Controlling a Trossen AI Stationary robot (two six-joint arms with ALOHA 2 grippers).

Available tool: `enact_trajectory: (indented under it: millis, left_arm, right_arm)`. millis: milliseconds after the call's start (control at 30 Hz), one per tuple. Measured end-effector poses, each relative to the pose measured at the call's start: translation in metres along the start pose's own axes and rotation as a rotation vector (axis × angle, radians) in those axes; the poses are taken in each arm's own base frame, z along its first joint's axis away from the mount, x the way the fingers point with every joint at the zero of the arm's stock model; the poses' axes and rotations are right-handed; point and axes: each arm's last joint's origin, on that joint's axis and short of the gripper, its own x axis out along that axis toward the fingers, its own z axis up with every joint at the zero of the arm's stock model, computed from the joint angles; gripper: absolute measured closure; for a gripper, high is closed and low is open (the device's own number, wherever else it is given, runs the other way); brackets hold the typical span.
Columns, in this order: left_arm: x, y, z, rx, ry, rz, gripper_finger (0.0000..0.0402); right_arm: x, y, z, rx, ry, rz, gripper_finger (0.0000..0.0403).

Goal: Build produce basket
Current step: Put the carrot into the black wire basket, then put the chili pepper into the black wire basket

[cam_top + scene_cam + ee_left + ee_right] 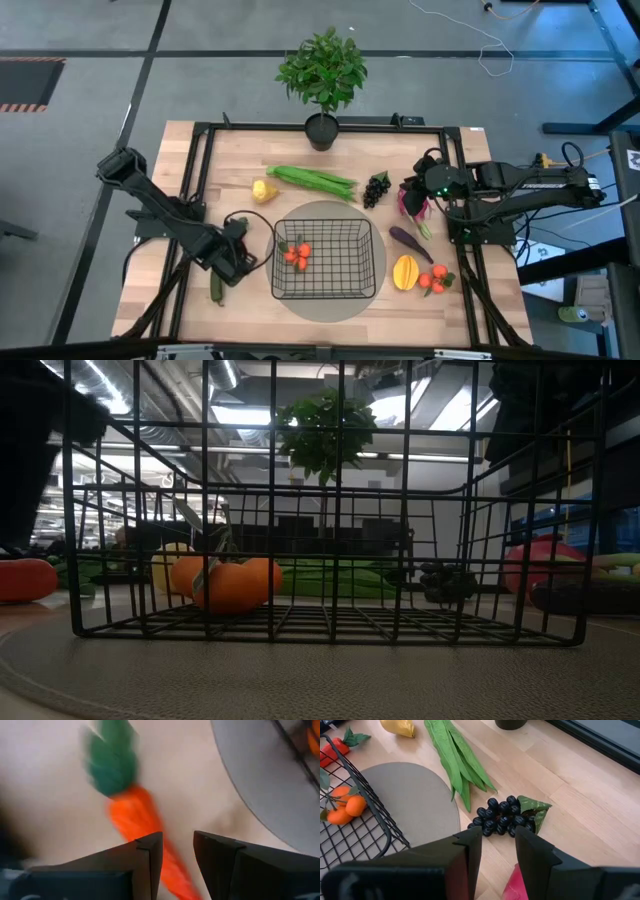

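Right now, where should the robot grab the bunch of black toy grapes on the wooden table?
Take the bunch of black toy grapes across its narrow middle, straight down from above. It lies flat on the wooden table, longer than wide; the green leaf at one end looks too floppy. The open right gripper is nearest.

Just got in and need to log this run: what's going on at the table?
Two robot arms are filling the basket with toy produce. So far only a bunch of tangerines lies inside. The left gripper, open, is beside the basket over a carrot. The right gripper, also open, hovers near the black grapes. The other pieces lie on the table.
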Motion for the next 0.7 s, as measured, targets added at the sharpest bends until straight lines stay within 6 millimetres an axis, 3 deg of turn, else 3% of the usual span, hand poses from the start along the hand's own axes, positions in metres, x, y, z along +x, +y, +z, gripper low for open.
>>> enact_trajectory:
  millis: [233,700]
  left_arm:
    - [0.023,0.006,-0.010,-0.022,0.073,-0.081,0.0303]
    - [0.000,-0.013,-0.008,0.117,0.147,-0.146,0.0303]
  right_arm:
    - [0.000,0.000,0.000,-0.002,0.000,0.000,0.0293]
    - [0.000,0.000,0.000,0.000,0.000,0.000,0.0293]
